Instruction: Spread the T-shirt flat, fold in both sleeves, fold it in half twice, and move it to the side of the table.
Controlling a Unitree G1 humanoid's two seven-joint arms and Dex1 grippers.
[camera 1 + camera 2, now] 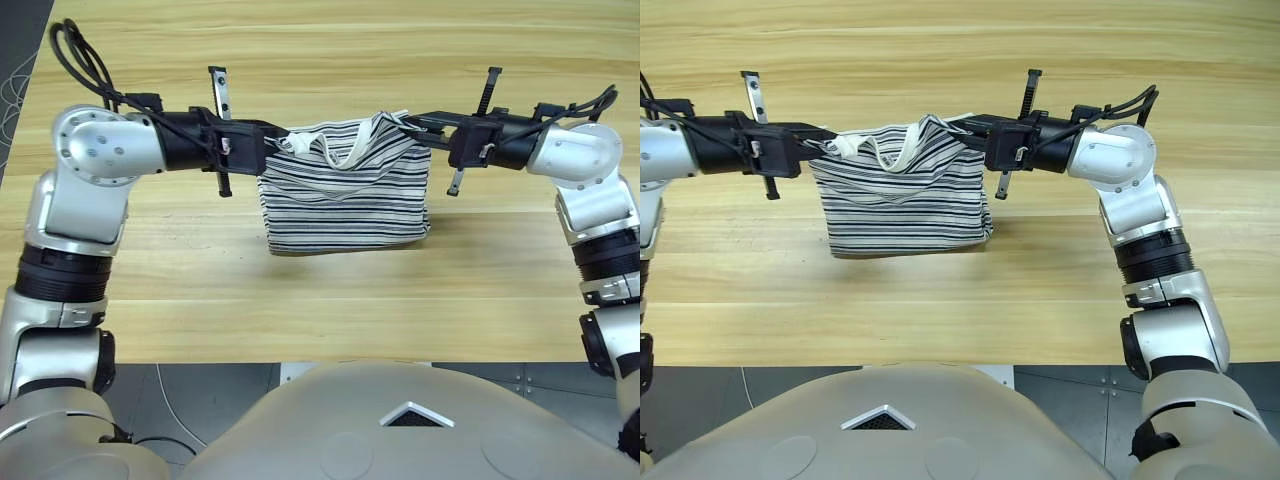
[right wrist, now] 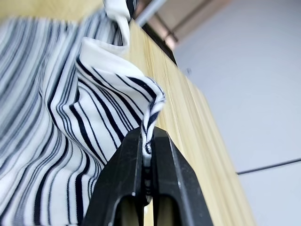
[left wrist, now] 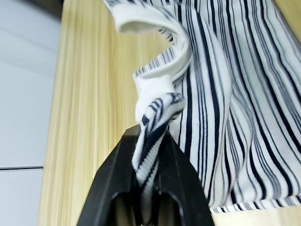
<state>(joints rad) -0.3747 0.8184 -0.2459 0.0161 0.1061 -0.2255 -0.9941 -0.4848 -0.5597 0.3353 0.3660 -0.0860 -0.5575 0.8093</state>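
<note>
1. T-shirt (image 1: 345, 195): striped, black on white. It is at the middle of the table (image 1: 300, 50), held by its top corners between the two grippers. It makes a short, squarish bundle of several layers, and the white collar band sags at the top. The lower hem is close to the wood with a shadow along it. I cannot tell whether it brushes the surface.
2. Left gripper (image 1: 280, 140): jaws pinched together on a bunched upper corner of the cloth. The arm reaches in level from the robot's left.
3. Right gripper (image 1: 415, 125): jaws closed tight on the opposite upper corner, with a thin fold of fabric nipped between the tips.
4. Step in hand, as I judge it: the cloth looks too bunched at the top for a finished fold. It is either a halving fold being carried over or the lift before setting down.
5. Next move, by my reckoning: both arms bring the top edge down to the table. They then open so the layers lay down without rucking.
6. Edges: the near table edge lies towards the robot, apart from the hem. The table's left edge shows at the far left corner.
7. Open room: bare wood lies to both sides of the shirt and beyond it, giving space for a sideways carry either way.
</note>
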